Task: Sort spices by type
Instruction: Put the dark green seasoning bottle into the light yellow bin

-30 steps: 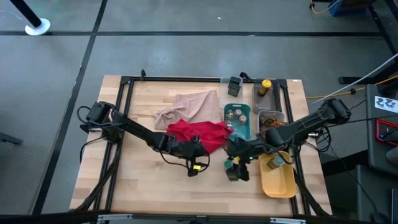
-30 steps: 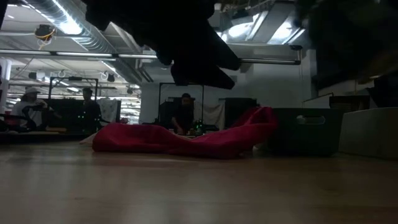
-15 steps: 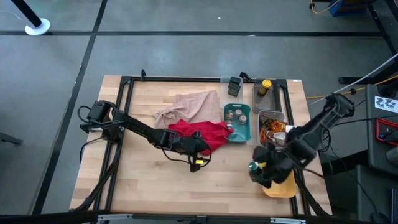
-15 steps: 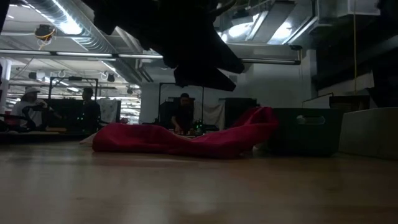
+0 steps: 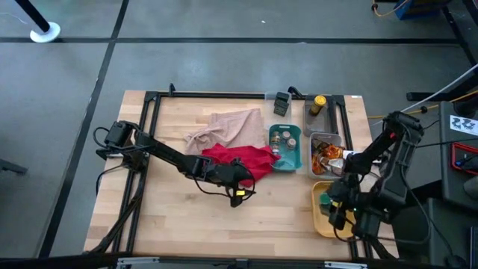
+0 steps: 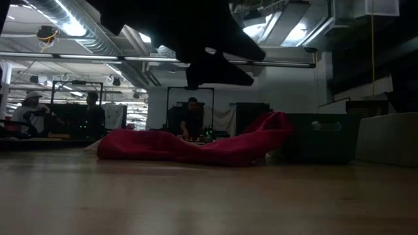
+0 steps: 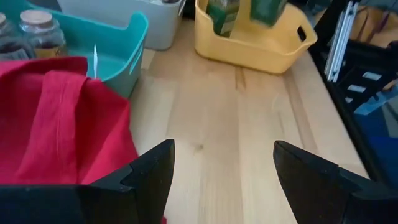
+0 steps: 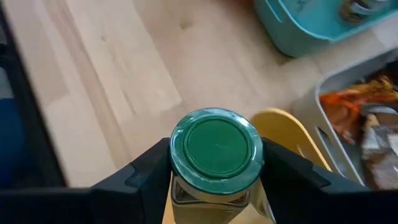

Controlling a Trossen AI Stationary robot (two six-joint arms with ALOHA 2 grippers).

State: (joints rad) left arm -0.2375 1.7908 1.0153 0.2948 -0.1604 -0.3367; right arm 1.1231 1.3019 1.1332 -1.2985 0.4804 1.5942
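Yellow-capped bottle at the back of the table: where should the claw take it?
The yellow-capped bottle seems to stand upright inside the clear grey tray. Probably come straight down and close on its body just under the cap, fingers clear of the tray's sides. Its shape is too small to judge further.

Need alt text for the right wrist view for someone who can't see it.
The right gripper has its jaws shut on a green-lidded glass spice jar, held above the rim of the yellow plastic tray. Beyond lie the light wooden table, a teal tray and orange sachets.

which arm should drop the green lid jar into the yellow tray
Right. Its gripper already holds the green-lid jar over the yellow tray; the left gripper is open by the red cloth.
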